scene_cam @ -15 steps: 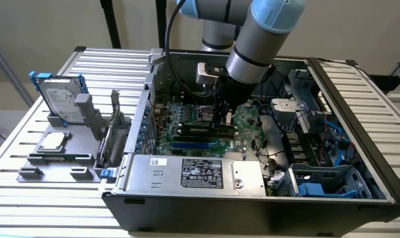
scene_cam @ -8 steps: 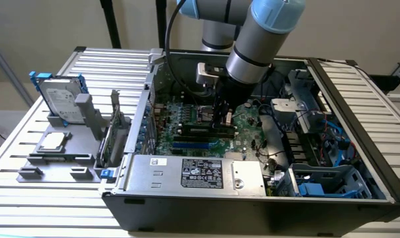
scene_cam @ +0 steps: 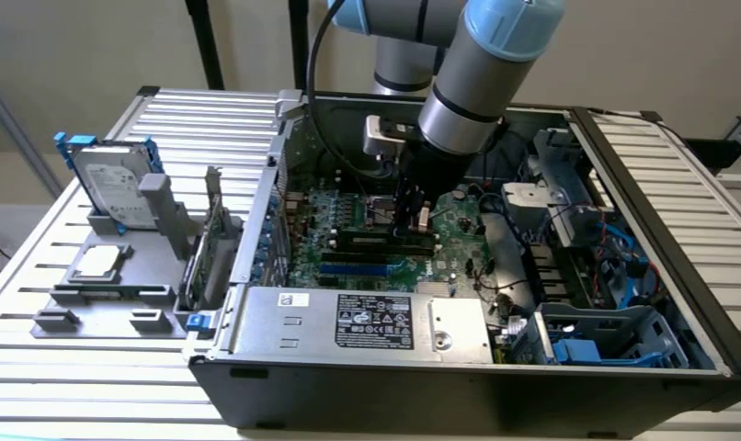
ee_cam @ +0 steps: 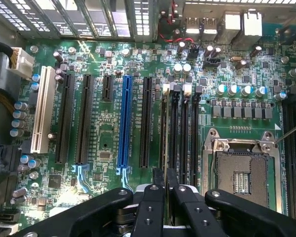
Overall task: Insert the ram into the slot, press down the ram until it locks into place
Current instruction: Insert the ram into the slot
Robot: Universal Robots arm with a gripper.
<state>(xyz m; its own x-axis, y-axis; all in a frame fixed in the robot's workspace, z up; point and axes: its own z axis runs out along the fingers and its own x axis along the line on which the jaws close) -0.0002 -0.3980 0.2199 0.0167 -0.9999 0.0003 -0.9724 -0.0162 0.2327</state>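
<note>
The arm reaches down into an open computer case (scene_cam: pixel 469 395) that lies on its side on the slatted bench (scene_cam: pixel 88 404). The fingers (scene_cam: pixel 410 219) stand over the middle of the motherboard (scene_cam: pixel 346 207).

**Fingers.** In the wrist view the two black fingers (ee_cam: pixel 153 202) stand close together, clamped on the ram (ee_cam: pixel 164 136) from both sides.

**Ram.** The ram appears edge-on, as a long, thin, straight strip with a pale yellowish edge. Its flat face and chips are turned away from the wrist view. It stands upright and runs out from between the fingers along the board.

**Position.** The ram lies in line with the slot (ee_cam: pixel 166 93), the outermost of four parallel black slots (ee_cam: pixel 184 133), on the side nearest the blue connector (ee_cam: pixel 123 123). A pale latch marks the far end of the slot. Whether the ram is seated in the slot or stands just above it cannot be told.

**Surroundings.** The metal-framed CPU socket (ee_cam: pixel 241 173) sits just beyond the fourth slot.
</note>
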